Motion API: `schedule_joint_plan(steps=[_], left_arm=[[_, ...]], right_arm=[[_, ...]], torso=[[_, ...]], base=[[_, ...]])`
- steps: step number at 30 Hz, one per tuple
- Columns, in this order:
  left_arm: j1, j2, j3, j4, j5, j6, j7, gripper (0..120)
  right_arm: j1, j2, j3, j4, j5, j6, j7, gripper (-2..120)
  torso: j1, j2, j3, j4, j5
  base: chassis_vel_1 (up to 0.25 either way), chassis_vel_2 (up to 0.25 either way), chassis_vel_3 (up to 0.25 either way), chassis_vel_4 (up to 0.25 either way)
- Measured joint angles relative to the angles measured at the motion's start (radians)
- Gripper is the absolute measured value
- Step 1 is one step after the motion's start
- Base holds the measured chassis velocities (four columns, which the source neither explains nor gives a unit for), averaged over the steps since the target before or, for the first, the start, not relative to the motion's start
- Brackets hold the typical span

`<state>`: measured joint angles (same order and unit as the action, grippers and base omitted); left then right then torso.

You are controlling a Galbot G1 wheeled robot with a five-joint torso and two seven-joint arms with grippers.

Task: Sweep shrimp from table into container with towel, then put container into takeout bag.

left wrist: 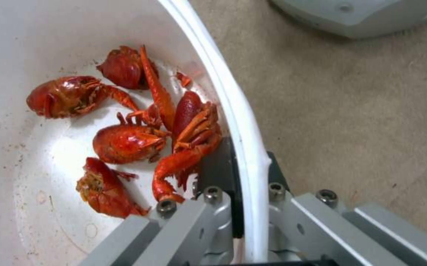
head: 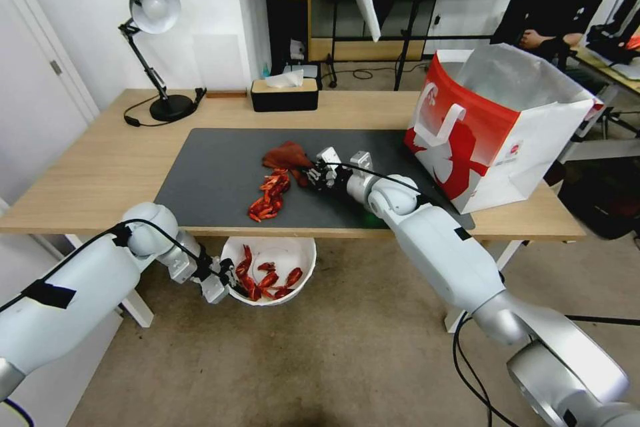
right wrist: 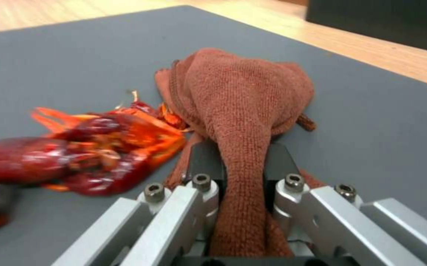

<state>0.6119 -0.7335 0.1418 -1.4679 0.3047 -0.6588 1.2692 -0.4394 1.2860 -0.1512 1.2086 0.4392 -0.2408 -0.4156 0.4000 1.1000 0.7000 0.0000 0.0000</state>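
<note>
Left gripper (left wrist: 245,192) clamps container (left wrist: 233,111); bag lettering unreadable.

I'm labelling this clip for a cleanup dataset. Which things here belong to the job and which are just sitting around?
In the job: shrimp, towel in right gripper, container held by left gripper, takeout bag, table.
Lying about: desk lamp, tissue box.

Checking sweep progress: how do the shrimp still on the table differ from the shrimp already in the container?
The shrimp on the table lie in a strip on the dark mat, beside the towel held by the right gripper. The shrimp in the container sit loosely spread on the white bottom, below the table edge, with the left gripper clamping the container rim. Both are glossy red-orange.
</note>
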Motion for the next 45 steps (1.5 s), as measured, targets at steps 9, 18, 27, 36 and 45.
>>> schedule_joint_plan(steps=[9,18,27,36,45], left_arm=[[-0.002,0.013,-0.003,0.007,-0.007,0.001,-0.001,0],[-0.003,0.017,-0.003,0.009,-0.01,-0.001,-0.005,0],[-0.007,0.009,0.0,0.011,-0.011,-0.001,-0.006,0],[-0.01,0.006,0.004,0.016,-0.01,-0.001,-0.006,0],[-0.01,0.011,0.004,0.015,-0.01,-0.002,-0.007,0]], right_arm=[[-0.028,-0.007,-0.002,0.025,0.02,0.016,-0.074,7],[-0.064,-0.024,-0.015,0.068,0.029,0.029,-0.136,7],[-0.106,-0.045,-0.024,0.137,0.035,0.025,-0.138,7],[-0.126,-0.066,-0.029,0.191,0.034,0.019,-0.139,7],[-0.152,-0.091,-0.024,0.233,0.038,0.019,-0.147,7]], torso=[[0.0,0.0,0.0,0.0002,0.0],[0.0,0.0,0.0,0.0001,0.0],[0.0,0.0,0.0,0.0,0.0],[0.0,0.0,0.0,0.0001,0.0],[0.0,0.0,0.0,0.0,0.0]], base=[[0.0,0.0,0.0,0.0],[0.0,0.0,0.0,0.0],[0.0,0.0,0.0,0.0],[0.0,0.0,0.0,0.0],[0.0,0.0,0.0,0.0]])
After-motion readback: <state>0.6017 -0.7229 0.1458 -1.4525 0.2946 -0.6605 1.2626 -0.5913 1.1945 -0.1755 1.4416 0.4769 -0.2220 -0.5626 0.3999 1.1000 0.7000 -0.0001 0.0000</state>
